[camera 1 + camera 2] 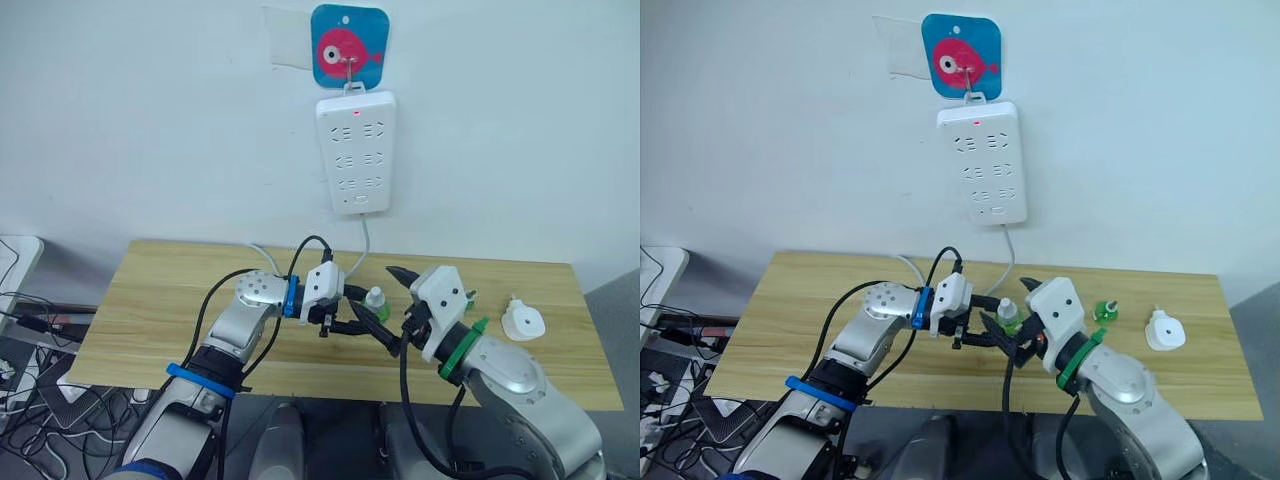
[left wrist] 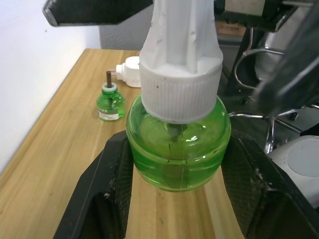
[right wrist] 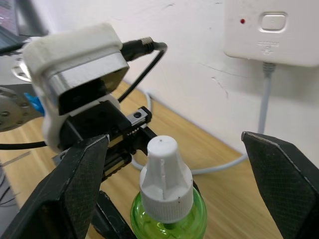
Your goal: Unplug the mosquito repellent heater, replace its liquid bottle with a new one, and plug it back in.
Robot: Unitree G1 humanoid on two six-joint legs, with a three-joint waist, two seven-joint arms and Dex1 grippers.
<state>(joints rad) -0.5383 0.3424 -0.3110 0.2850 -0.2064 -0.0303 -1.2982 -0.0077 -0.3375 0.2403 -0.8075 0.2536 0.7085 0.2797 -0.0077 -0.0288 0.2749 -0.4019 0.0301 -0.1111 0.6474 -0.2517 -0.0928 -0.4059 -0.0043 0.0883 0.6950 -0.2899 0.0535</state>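
A green liquid bottle (image 1: 374,300) with a white cap is held up above the middle of the table, and my left gripper (image 1: 367,312) is shut on its round body (image 2: 178,164). My right gripper (image 1: 389,308) is open just to its right. Its two black fingers (image 3: 79,184) spread wide to either side of the bottle cap (image 3: 164,181) without touching it. The white mosquito repellent heater (image 1: 522,321) lies unplugged on the table at the right. A second green bottle (image 2: 109,103) with a bare brown wick and no cap stands between the heater and my right wrist.
A long white power strip (image 1: 356,152) with a red light hangs on the wall from a blue fish hook (image 1: 348,45), and its cord (image 1: 362,245) drops to the wooden table (image 1: 160,300). Cables lie on the floor at the left (image 1: 30,390).
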